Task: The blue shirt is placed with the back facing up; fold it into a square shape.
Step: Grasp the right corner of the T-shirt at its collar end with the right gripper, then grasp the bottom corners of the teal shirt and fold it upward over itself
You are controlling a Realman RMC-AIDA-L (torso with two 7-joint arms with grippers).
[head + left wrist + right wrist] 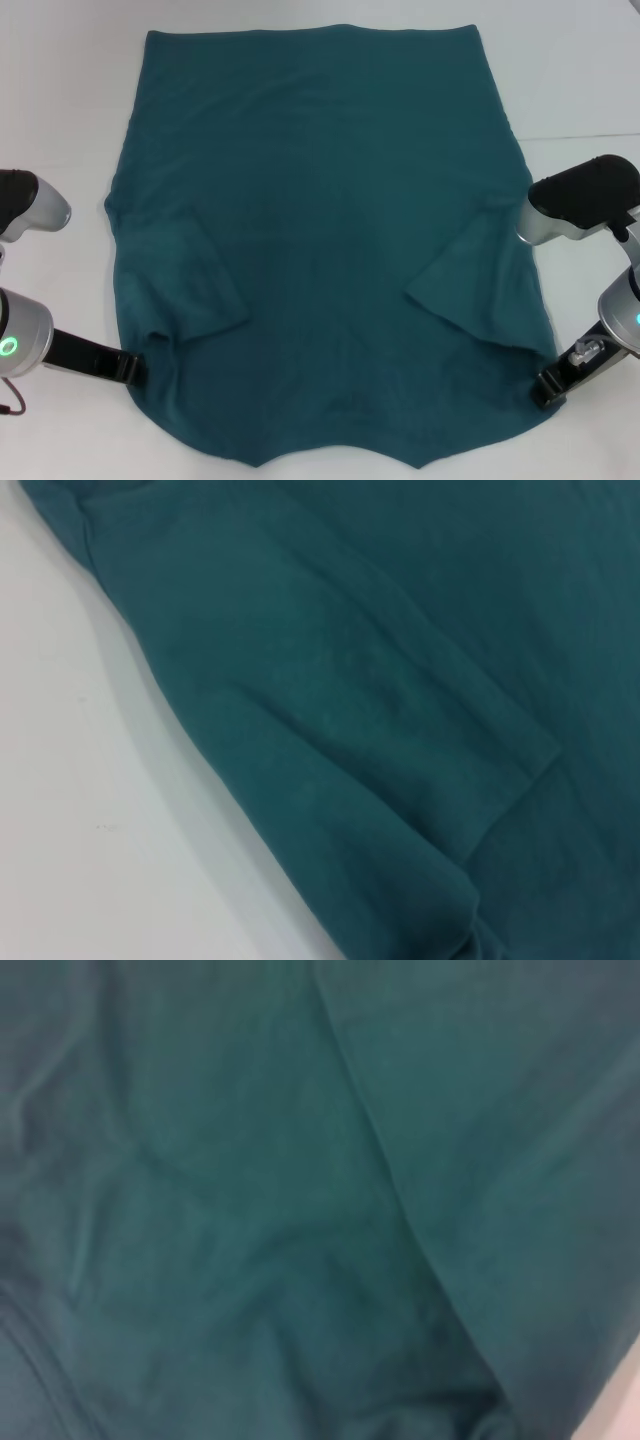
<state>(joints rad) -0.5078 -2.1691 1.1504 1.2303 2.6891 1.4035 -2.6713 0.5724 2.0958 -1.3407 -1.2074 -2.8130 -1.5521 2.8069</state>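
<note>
**Blue shirt spread flat, both sleeves turned in**

Blue shirt (320, 250) lies spread on the white surface (60, 80), plain side up, filling most of the head view. Its long axis runs away from the robot: the straight hem is at the far edge, the shoulders and the neck dip at the near edge. Both short sleeves lie folded inward over the body as slanted flaps, one on the robot's left, one on its right.

The left pincer (135, 366) sits at the near left edge of the cloth, by the shoulder; the right pincer (548, 388) sits at the near right corner. The left fingers are closed on fabric. For the right ones, I cannot tell whether they are spread or closed on fabric, since the cloth edge hides the tips and the wrist views show only teal cloth.

The shirt looks like light, limp cotton: it will drape, sag and wrinkle when lifted, and is not fragile or slippery. Good holds are probably the two near shoulder corners, pinched through all layers, so the near half can be carried toward the hem evenly. Uneven lifting could skew the fold or spill the sleeves back out.
</note>
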